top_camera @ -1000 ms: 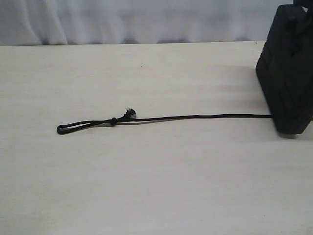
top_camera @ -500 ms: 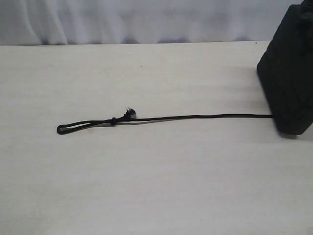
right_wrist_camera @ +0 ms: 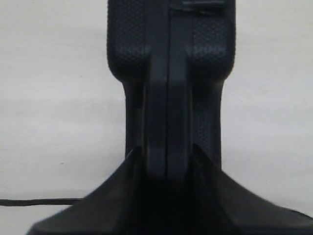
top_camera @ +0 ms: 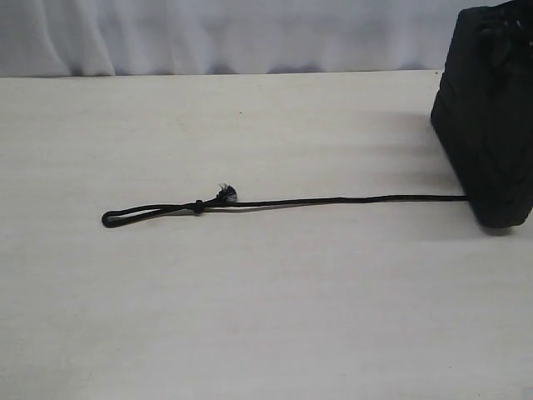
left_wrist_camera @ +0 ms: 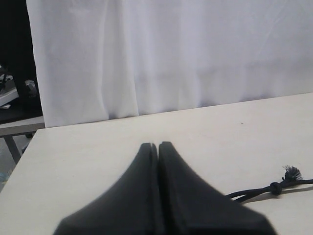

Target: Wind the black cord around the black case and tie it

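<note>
Black case (top_camera: pixel 487 125) pinched in the right gripper (right_wrist_camera: pixel 166 169), with the black cord (top_camera: pixel 333 200) trailing from it.
Clamped on the case's narrow ridge with both right fingers. From the case's base, straight and flat across the table (top_camera: pixel 250 317), to a knot (top_camera: pixel 196 206), a frayed tip (top_camera: pixel 225 194) and a narrow loop (top_camera: pixel 141 213) far from the case. Left gripper (left_wrist_camera: pixel 158 147) pressed together on nothing, well apart from the case.
</note>
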You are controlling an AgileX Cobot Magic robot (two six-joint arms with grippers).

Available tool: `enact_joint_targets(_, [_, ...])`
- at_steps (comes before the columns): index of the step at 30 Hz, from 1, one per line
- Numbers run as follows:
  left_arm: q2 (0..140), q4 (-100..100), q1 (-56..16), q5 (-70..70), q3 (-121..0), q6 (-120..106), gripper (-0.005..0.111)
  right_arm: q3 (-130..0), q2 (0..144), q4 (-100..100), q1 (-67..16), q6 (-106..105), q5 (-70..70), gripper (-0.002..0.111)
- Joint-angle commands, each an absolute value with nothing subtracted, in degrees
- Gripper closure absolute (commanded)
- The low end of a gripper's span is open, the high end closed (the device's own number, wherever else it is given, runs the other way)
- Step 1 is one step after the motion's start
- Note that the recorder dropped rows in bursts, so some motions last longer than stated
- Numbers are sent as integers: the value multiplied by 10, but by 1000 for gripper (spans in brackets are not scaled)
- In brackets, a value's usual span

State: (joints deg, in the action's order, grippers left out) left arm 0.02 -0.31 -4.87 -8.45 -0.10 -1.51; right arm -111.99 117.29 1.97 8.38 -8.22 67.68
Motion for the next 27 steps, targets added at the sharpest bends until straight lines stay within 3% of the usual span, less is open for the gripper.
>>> enact_joint_targets(1, [0,-7,-53,-83,0,-13,107,-1113,1155,93,78,-117,697,104])
enact_joint_targets(14, [0,-7,-53,-83,0,-13,107,-1113,1111,172,52,-132,689,104])
enact_joint_targets(27, [0,-7,-53,-83,0,-13,107,-1095,1102,136,-50,-90,656,104])
